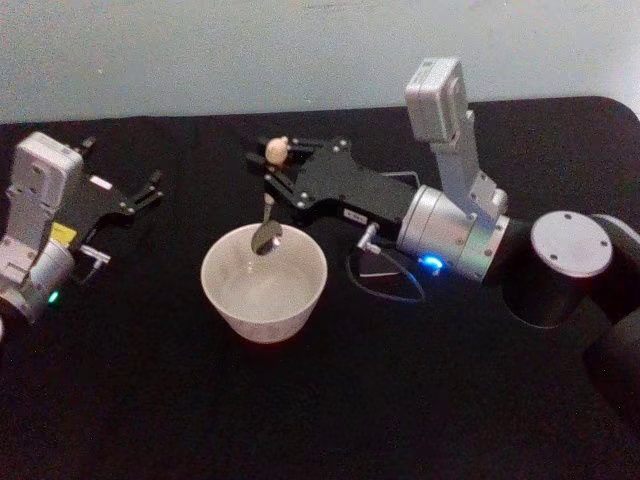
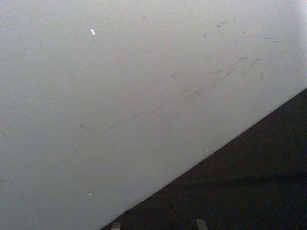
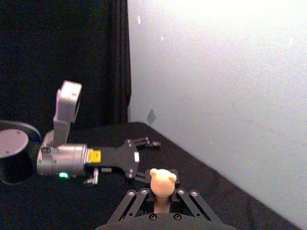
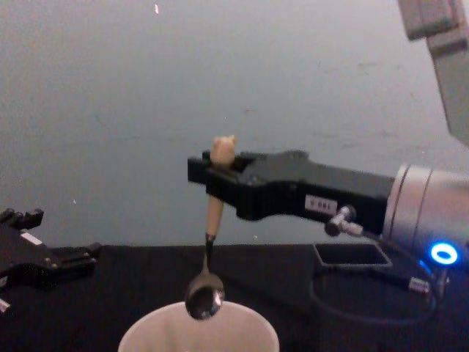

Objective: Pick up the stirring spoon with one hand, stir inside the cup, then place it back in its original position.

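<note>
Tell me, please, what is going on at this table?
The right hand holds the stirring spoon upright by its peach handle, just under the bear head. The spoon's metal bowl hangs at the mouth of the cup, on the side farther from the robot. The left hand rests idle at the left of the table.

Cup (image 1: 262, 320) cream-pink; stirring spoon (image 4: 214, 213) peach handle, dark neck, shiny metal bowl; right hand (image 1: 278, 172) black; table (image 1: 300, 420) black

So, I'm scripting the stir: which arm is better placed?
Right. The right gripper holds the stirring spoon upright, its bowl at the rim of the cup; the left gripper sits apart, far left.
</note>
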